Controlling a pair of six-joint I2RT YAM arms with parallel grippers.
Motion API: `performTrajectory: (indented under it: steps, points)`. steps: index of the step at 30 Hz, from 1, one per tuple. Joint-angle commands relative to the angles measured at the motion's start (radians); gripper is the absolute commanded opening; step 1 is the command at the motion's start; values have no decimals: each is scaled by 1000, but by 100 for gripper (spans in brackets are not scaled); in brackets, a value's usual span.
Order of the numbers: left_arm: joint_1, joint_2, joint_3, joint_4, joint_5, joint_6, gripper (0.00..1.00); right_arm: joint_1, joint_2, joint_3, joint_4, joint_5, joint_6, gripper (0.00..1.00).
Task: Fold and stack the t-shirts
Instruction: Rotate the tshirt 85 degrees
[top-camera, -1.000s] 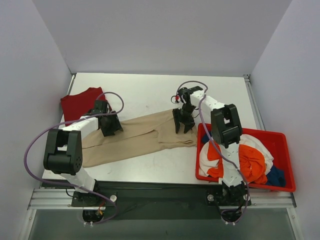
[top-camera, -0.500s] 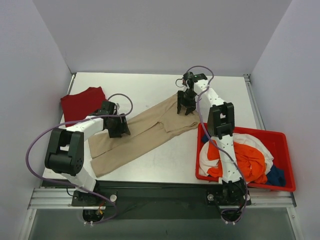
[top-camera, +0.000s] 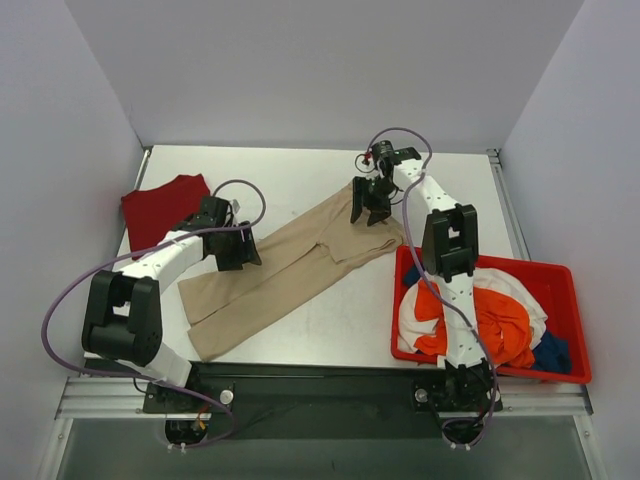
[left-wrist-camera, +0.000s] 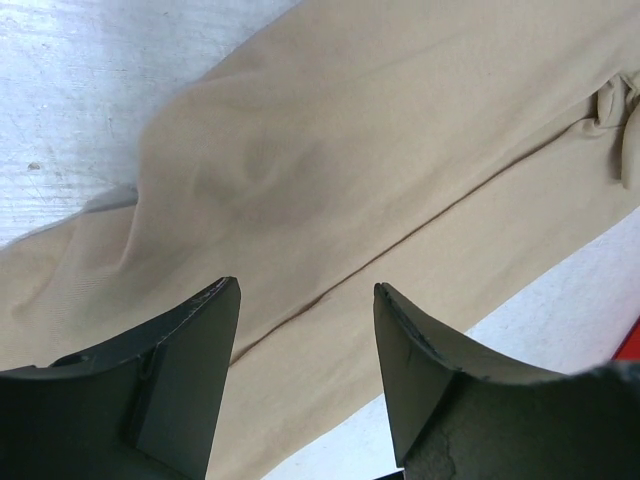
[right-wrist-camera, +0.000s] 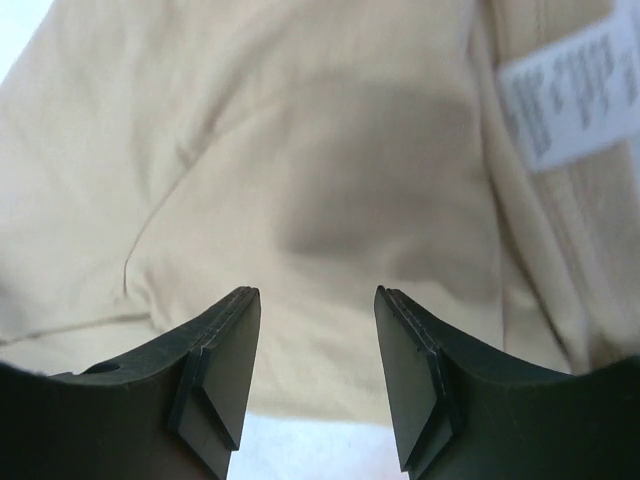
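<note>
A large beige t-shirt (top-camera: 290, 270) lies as a long strip running diagonally from the near left to the far middle of the table. My left gripper (top-camera: 245, 258) is over its left part, jaws open with only cloth below them (left-wrist-camera: 305, 290). My right gripper (top-camera: 368, 215) is over the far right end, also open, nothing between its fingers (right-wrist-camera: 317, 295). A white label (right-wrist-camera: 570, 95) shows on the beige cloth (right-wrist-camera: 300, 150). A dark red t-shirt (top-camera: 160, 205) lies flat at the far left. Orange (top-camera: 505, 325), white (top-camera: 415, 315) and blue (top-camera: 552, 352) t-shirts sit bunched in the bin.
The red plastic bin (top-camera: 580, 330) stands at the near right, close to the right arm's base. Grey walls close in the table on the left, back and right. Bare table surface (top-camera: 280, 185) lies behind the beige t-shirt.
The right gripper has moved toward the back and the beige t-shirt's right end went with it, so the strip lies more steeply. The left gripper shifted slightly right.
</note>
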Motion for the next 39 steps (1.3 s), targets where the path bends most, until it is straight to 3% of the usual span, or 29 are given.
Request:
performTrajectory:
  steps: [1, 10, 16, 25, 31, 39]
  points:
    - [-11, 5, 44, 20, 8, -3, 66, 18, -200, -96, -2, -26, -35, 50]
    - [-45, 90, 49, 69, 19, -15, 66, 55, -295, -394, -3, 4, -12, 50]
    - [-54, 133, 33, 66, 22, -18, 66, 57, -242, -414, -3, 64, 6, 50]
    - [-70, 153, 33, 86, 83, -18, 66, 32, -93, -298, -20, 184, 61, 50]
    - [-90, 160, 95, 120, 137, -30, 67, -3, 27, -57, -95, 264, 63, 50]
    - [-93, 81, 145, 133, 175, -52, 70, -84, 117, 147, -112, 183, 65, 51]
